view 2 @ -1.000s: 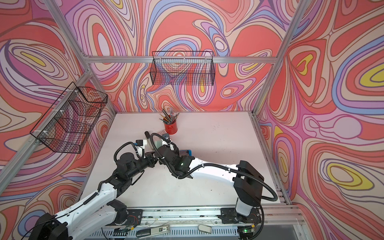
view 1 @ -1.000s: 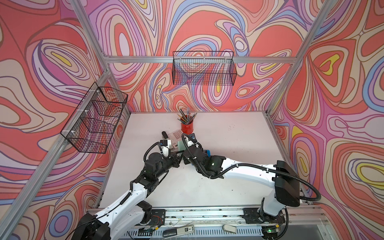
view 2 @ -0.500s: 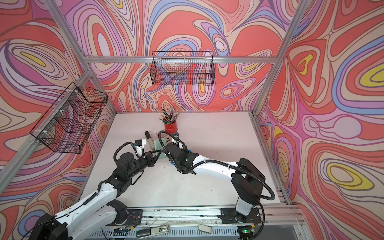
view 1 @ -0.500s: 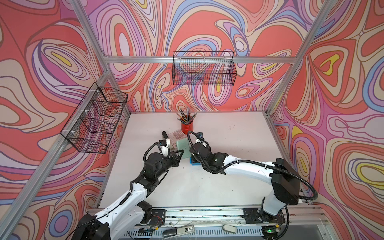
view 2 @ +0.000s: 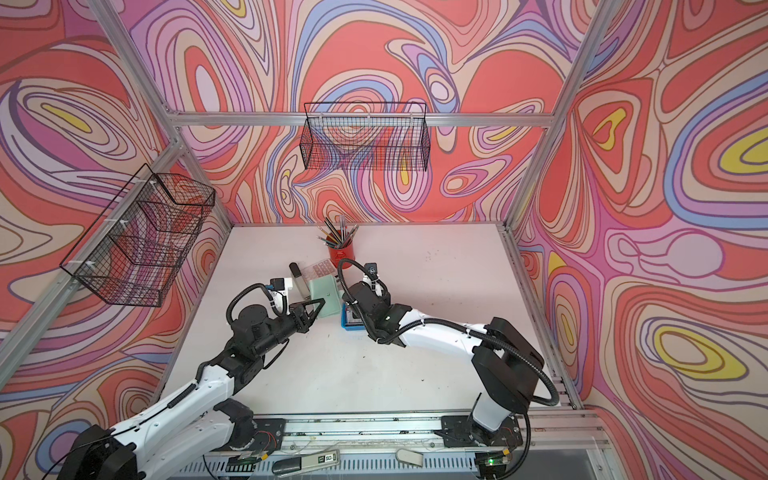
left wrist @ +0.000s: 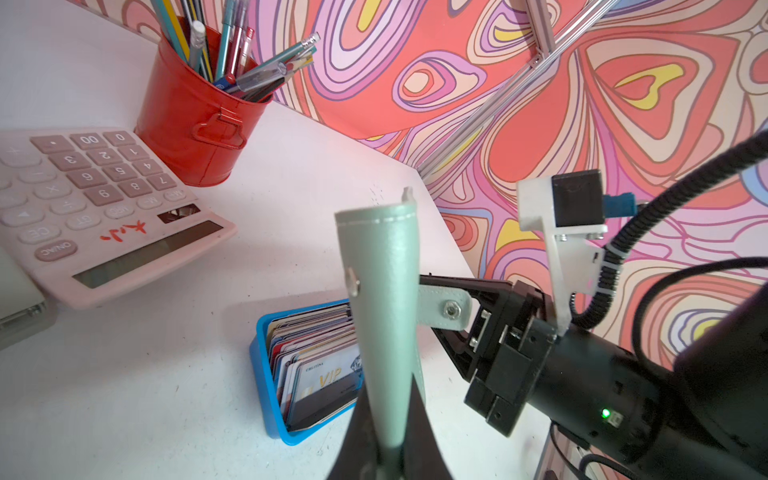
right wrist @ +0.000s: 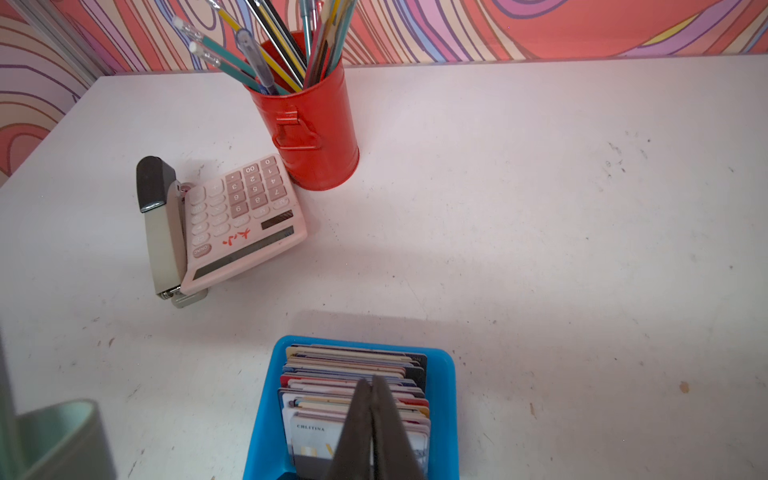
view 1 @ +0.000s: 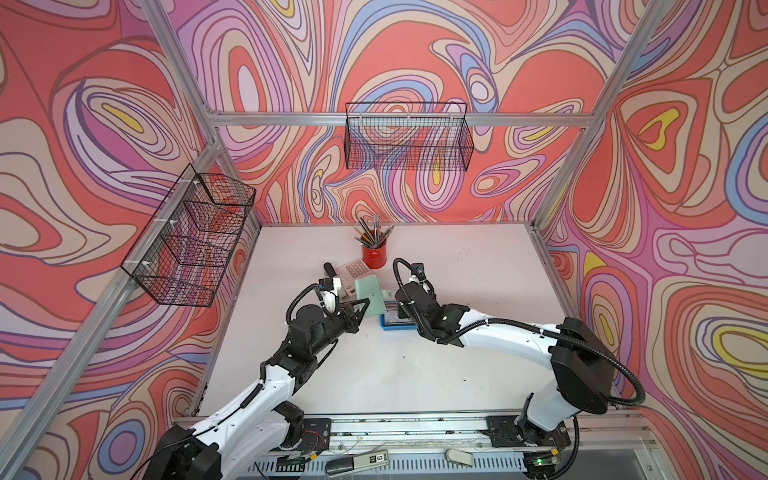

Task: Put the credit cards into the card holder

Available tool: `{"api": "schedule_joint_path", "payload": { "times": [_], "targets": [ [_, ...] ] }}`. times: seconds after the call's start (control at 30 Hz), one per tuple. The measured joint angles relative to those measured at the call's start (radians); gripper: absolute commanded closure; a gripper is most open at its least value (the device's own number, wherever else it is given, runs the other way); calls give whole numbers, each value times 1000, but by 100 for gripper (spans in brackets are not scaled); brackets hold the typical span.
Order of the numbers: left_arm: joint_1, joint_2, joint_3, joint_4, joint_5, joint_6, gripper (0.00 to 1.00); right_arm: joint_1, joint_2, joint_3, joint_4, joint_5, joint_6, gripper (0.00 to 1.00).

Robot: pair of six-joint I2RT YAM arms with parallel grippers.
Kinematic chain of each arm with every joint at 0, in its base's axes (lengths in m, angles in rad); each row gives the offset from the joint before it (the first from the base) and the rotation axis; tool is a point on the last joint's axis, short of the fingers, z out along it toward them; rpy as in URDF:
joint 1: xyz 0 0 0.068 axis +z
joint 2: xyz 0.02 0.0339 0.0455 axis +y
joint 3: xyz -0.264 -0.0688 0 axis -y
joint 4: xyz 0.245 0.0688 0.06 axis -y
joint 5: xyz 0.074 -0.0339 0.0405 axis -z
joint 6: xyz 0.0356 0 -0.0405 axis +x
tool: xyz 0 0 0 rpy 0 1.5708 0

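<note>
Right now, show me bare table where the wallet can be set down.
Free: the table right of the red pencil cup, behind the right arm; also the front middle between it and the left arm. Crowded: calculator, stapler, blue tray and wallet, bunched together.

Readable marks: a calculator, one card, one device.
The pink calculator point(left wrist: 104, 208) shows keys 0, 00 and 1 to 9, plus "CE" and "ON/AC", with a red scrawl beside its display. Among the credit cards point(left wrist: 316, 357) standing in the blue tray point(left wrist: 261, 374), the foremost reads "CHLITINA" and a gold "VIP". In a top view, a dark handheld device point(view 1: 357, 460) by the front rail bears "50".
</note>
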Motion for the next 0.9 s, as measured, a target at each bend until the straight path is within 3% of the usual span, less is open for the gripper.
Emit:
{"api": "schedule_joint_path", "payload": {
  "times": [0.07,0.3,0.5,0.67,0.9],
  "targets": [
    [0,2,0,14,18,-9,100,-5,-15,-18,10,-16,5,100],
    [0,1,0,43,47,-24,100,-18,-117,-124,106,-39,11,85],
    [0,-9,0,36,44,-17,100,-19,-278,-302,276,-73,-6,68],
    [0,-37,0,28,27,-3,100,-19,-329,-439,438,-149,-10,69],
    [0,-43,0,28,17,4,100,-19,-301,-441,586,-333,-26,66]
  ]
}}
